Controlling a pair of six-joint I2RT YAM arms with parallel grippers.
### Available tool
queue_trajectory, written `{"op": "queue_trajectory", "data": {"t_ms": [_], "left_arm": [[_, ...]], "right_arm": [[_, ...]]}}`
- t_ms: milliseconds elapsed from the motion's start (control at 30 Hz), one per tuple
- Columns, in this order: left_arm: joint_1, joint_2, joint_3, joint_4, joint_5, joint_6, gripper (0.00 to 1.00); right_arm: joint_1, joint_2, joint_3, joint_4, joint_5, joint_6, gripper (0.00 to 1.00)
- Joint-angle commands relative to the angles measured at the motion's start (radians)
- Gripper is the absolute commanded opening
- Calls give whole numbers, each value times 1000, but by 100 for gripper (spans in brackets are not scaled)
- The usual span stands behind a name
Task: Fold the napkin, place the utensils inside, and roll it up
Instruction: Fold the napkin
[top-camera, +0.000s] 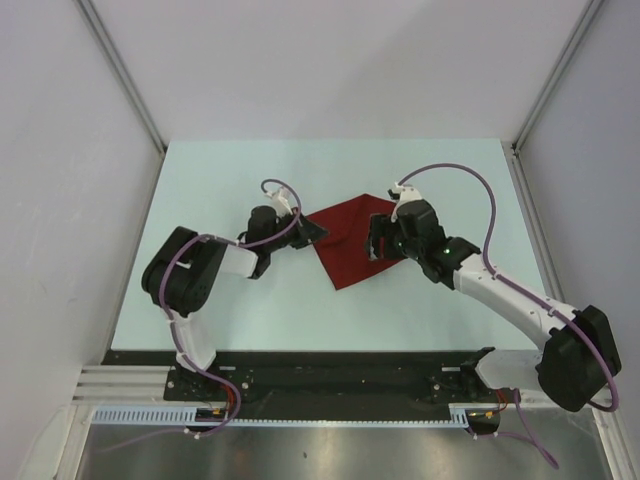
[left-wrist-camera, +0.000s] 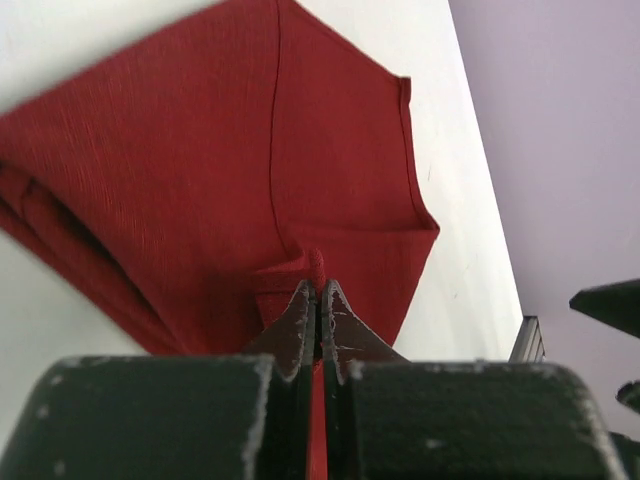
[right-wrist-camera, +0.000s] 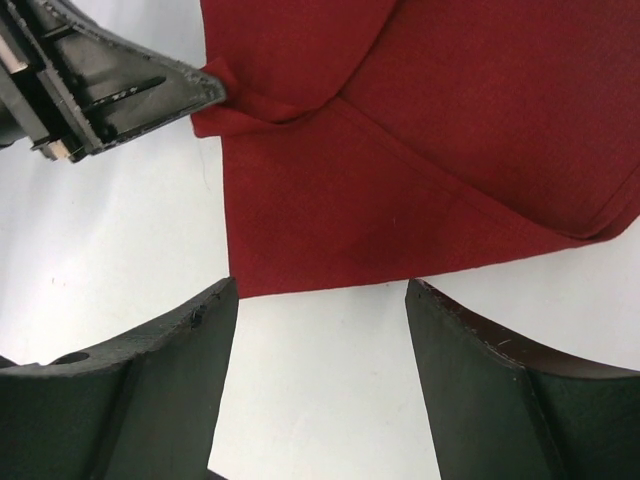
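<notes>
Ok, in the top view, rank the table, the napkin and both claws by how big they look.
1. table
2. napkin
3. right claw
4. left claw

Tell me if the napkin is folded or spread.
Folded: the napkin lies in overlapping layers, stacked edges showing; the left jaws pinch one corner.

Top cam high overhead, wrist cams v. close, all share napkin (top-camera: 345, 245)

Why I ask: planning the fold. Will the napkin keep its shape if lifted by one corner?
Probably not: the napkin puckers where the left gripper pinches its corner, so it looks floppy. Thin folded layers suggest lightness.
</notes>
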Motion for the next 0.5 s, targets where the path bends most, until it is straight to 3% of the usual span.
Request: {"op": "queue_trajectory", "data": {"t_ms": [0, 467], "left_arm": [[-12, -91, -55, 93, -6, 23, 0], [-138, -47, -126, 200, 18, -44, 0]], "right_arm": [[2, -54, -35, 26, 21, 26, 73], [25, -48, -53, 28, 38, 44, 73]]}}
